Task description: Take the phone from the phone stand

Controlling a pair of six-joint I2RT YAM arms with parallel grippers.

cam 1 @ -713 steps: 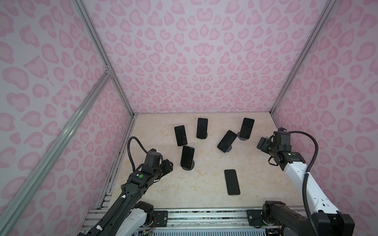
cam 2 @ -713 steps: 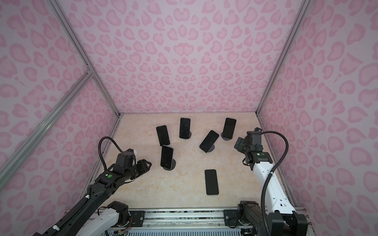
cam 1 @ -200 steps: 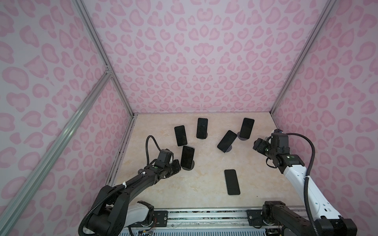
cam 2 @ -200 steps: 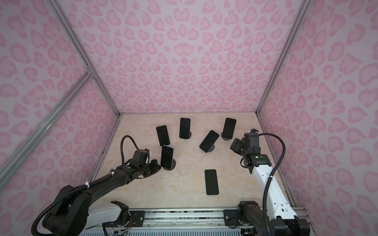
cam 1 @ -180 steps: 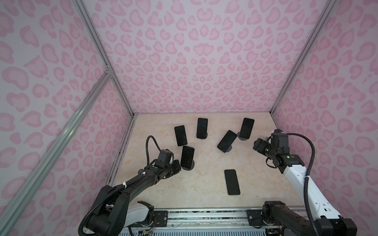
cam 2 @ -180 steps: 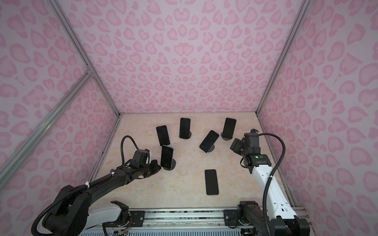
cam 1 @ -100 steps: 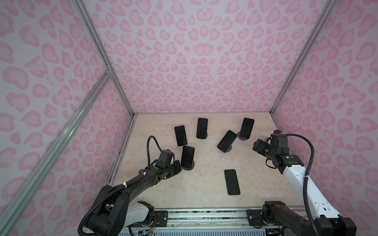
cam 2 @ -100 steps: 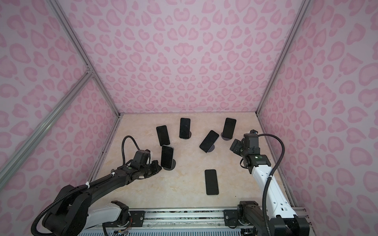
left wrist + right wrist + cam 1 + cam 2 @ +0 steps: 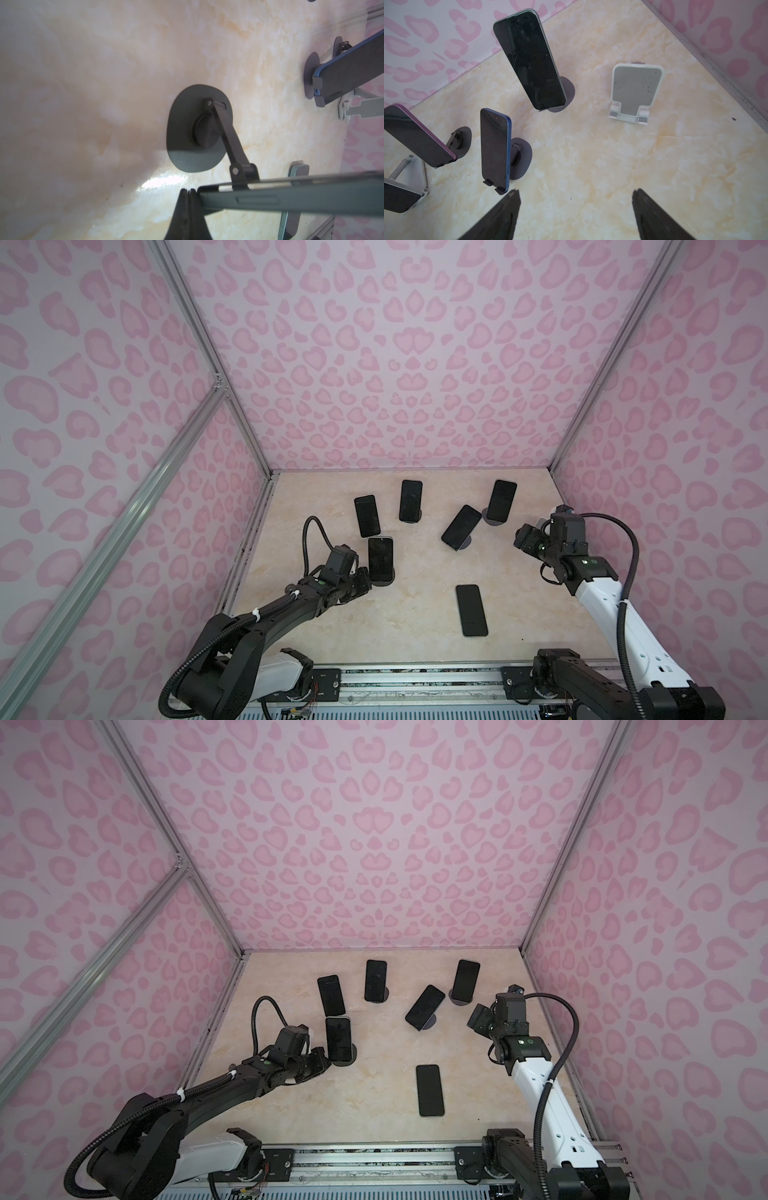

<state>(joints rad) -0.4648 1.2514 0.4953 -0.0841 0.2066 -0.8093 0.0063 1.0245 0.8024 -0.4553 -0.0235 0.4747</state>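
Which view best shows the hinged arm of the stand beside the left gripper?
Left wrist view: the hinged arm and round base show plainly behind the phone. In both top views the phone hides the arm, leaving only the base's edge. In the right wrist view I cannot pick it out.

You get soft, even light in both top views, with only faint shadows on the table (image 9: 415,614). The wide lens makes the wall frames (image 9: 219,383) lean outward near the edges, and the corners look a little darker. In the left wrist view a white glare patch lies on the table beside the stand base (image 9: 197,128), which is mostly in shadow. The near phone (image 9: 291,199) looks soft there. In the right wrist view, the fingertips (image 9: 500,218) of the right gripper (image 9: 575,192) are dark and out of focus.
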